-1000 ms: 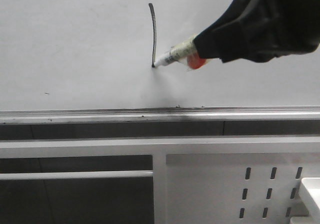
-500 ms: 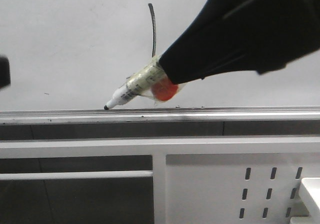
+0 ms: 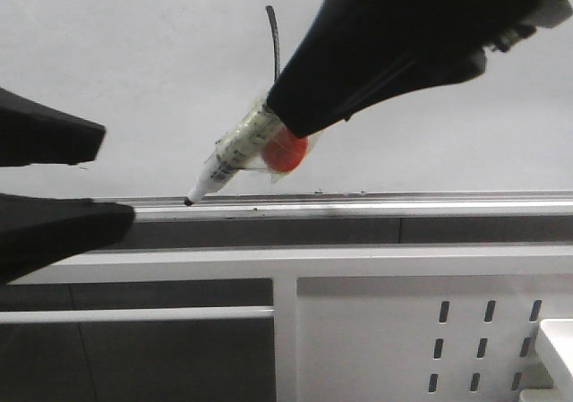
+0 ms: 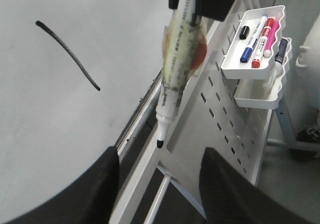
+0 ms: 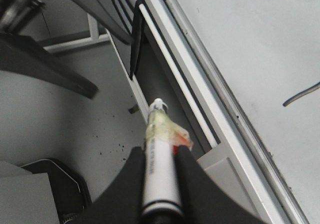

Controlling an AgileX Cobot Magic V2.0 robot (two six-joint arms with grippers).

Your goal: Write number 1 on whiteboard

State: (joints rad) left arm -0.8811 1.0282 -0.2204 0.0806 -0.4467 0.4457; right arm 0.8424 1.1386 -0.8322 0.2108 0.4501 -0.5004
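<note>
The whiteboard (image 3: 134,62) bears the number 1 (image 3: 273,44), a thin dark, slightly curved vertical stroke; it also shows in the left wrist view (image 4: 67,54). My right gripper (image 3: 286,106) is shut on a white marker pen (image 3: 237,151) wrapped in yellowish tape with a red blob. The pen is off the board, its black tip (image 3: 190,201) down by the grey rail (image 3: 403,207). In the right wrist view the pen (image 5: 159,169) sits between the two fingers. My left gripper (image 3: 116,174) is open and empty, just left of the pen tip (image 4: 160,144).
Below the rail stands a white perforated metal frame (image 3: 403,330). In the left wrist view a white tray (image 4: 250,72) hangs on it with several spare markers (image 4: 255,39). A lower white shelf (image 4: 257,97) hangs under the tray.
The right gripper lifted the pen off the stroke's lower end and carried it down-left to the rail. The left gripper came in from the left, open.
</note>
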